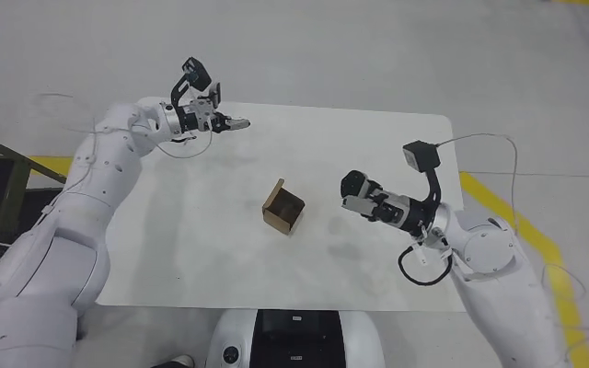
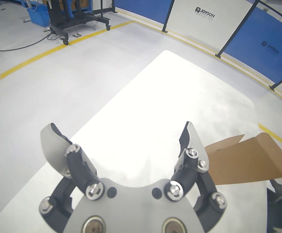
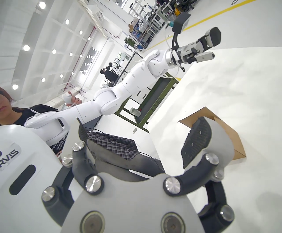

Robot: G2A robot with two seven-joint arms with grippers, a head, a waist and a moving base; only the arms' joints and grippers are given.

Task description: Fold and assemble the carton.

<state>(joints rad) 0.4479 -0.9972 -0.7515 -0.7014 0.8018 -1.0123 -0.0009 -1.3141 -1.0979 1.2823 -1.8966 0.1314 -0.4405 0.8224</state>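
White table [image 1: 368,147] on grey floor [image 1: 304,46] w/ yellow tape lines [image 2: 55,49]. Blue partition panels [image 2: 253,44] at the back, black wheeled stand [image 2: 72,17] and blue bin [image 2: 37,14] beyond. Brown carton [image 1: 282,206] sits approx mid-table, partly folded, open, untouched. Left gripper [image 1: 241,122] over far table corner, fingers spread, empty. Right gripper [image 1: 350,189] near carton, also spread wide, holding nothing.

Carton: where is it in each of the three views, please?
Top view: carton near the middle of the table.
Left wrist view: carton just behind one finger.
Right wrist view: carton partly hidden behind one finger.
Shared landmark: the white table under it.
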